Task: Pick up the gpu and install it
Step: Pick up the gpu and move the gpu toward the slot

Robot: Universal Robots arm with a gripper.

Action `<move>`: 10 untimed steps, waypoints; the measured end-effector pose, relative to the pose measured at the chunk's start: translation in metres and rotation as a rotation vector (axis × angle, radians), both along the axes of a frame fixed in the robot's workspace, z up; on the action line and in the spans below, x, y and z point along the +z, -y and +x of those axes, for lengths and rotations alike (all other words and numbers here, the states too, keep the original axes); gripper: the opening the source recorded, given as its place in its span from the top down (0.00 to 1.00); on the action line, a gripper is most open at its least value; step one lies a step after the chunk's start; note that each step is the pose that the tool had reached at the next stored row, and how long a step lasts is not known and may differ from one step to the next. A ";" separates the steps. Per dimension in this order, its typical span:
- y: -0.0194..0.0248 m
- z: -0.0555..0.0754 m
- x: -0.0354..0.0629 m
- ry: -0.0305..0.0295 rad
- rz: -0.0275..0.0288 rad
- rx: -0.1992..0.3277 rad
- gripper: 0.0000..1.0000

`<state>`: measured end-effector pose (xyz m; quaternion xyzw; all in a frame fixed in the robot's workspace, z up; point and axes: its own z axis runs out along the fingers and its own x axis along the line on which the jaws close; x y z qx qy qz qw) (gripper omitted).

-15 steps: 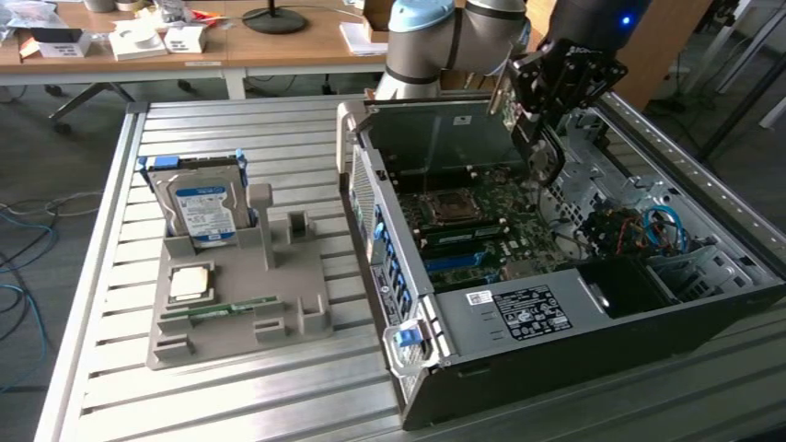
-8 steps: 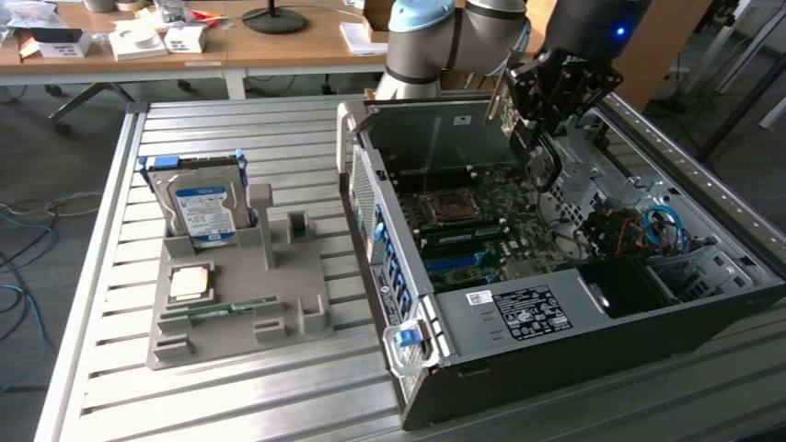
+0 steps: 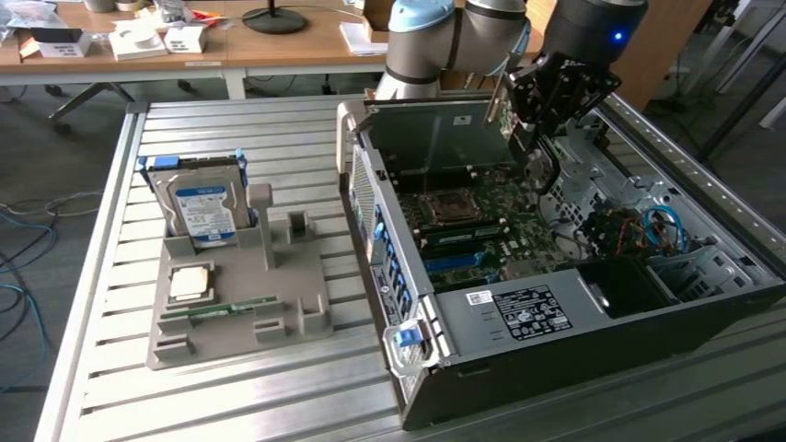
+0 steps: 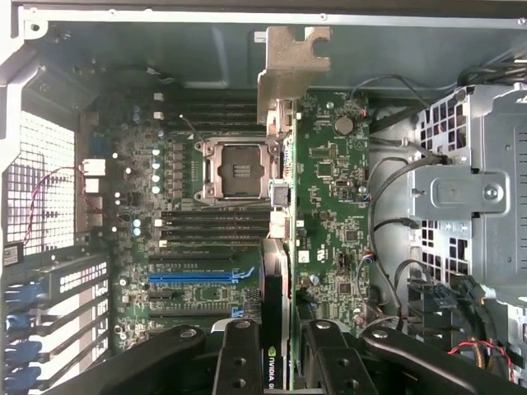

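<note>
Best to hold the gpu (image 4: 282,255), pinched edge-on in the claw (image 4: 278,355), upright and square above the motherboard (image 4: 329,173) inside the open case (image 3: 553,322), easing straight down, with the slot probably hidden beneath.

Robotics lab or workshop set up for PC assembly. Slotted aluminium table (image 3: 246,396) fills the exterior view's centre. Robot arm (image 3: 455,37) at 1 o'clock, over an open desktop tower case (image 3: 553,341) at 4 o'clock, motherboard (image 4: 329,181) bare. Gripper (image 4: 278,362) clamps the gpu (image 4: 278,271) edge-on above that board. Grey parts holder (image 3: 246,313) at 8 o'clock holds a hard drive (image 3: 202,207) upright. Wooden desks (image 3: 294,51) at 11 to 12 o'clock, with small boxes (image 3: 135,41) and a black lamp base (image 3: 274,18). Loose cables (image 3: 25,230) on the floor at 9 o'clock.
</note>
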<state>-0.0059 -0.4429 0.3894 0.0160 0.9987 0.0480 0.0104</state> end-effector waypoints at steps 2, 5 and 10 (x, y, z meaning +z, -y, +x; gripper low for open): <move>0.0000 0.000 -0.0001 0.0001 0.0000 0.000 0.74; 0.0000 0.004 -0.0006 0.0000 0.0002 0.000 0.74; 0.0000 0.005 -0.0009 0.0000 0.0001 0.000 0.74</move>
